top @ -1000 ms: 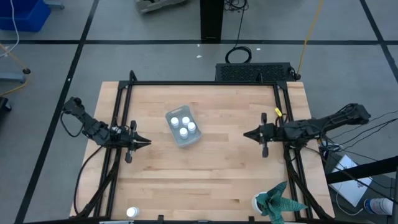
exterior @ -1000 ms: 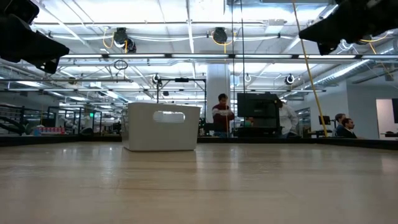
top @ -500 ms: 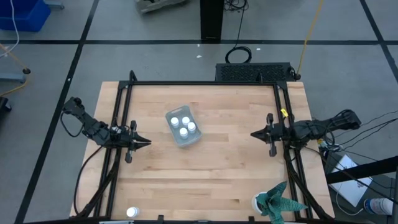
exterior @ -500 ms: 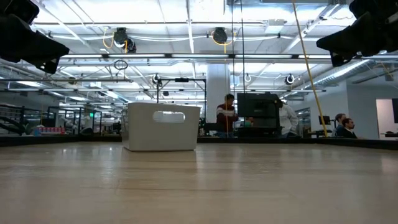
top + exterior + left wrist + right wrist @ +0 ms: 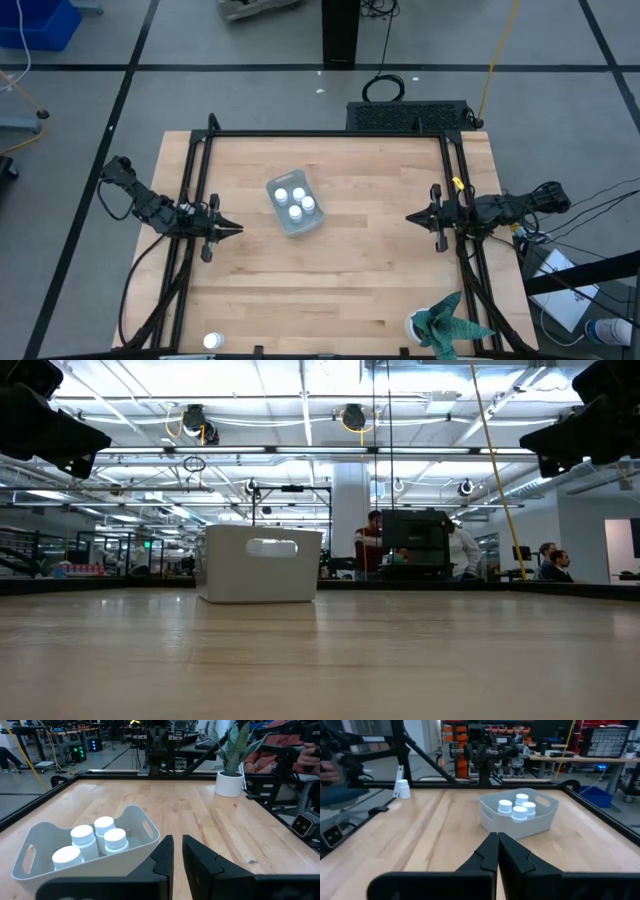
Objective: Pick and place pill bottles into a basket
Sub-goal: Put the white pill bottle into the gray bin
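The pale basket [image 5: 294, 206] stands on the wooden table left of its middle, with several white-capped pill bottles [image 5: 104, 826] upright inside; it also shows in the right wrist view [image 5: 520, 815] and the low view [image 5: 260, 563]. One more bottle [image 5: 211, 341] stands at the table's near left corner and shows in the right wrist view [image 5: 404, 789]. My left gripper [image 5: 236, 229] hovers slightly open and empty left of the basket, pointing at it. My right gripper [image 5: 410, 217] hovers shut and empty near the right edge, pointing at the basket.
A potted plant with teal leaves in a white pot [image 5: 440, 325] stands at the near right corner. A black frame rail [image 5: 330, 133] runs around the table. Bare wood lies between the basket and my right gripper. People show in the room beyond.
My right gripper has drawn back toward the table's right edge, away from the basket, staying shut and level.
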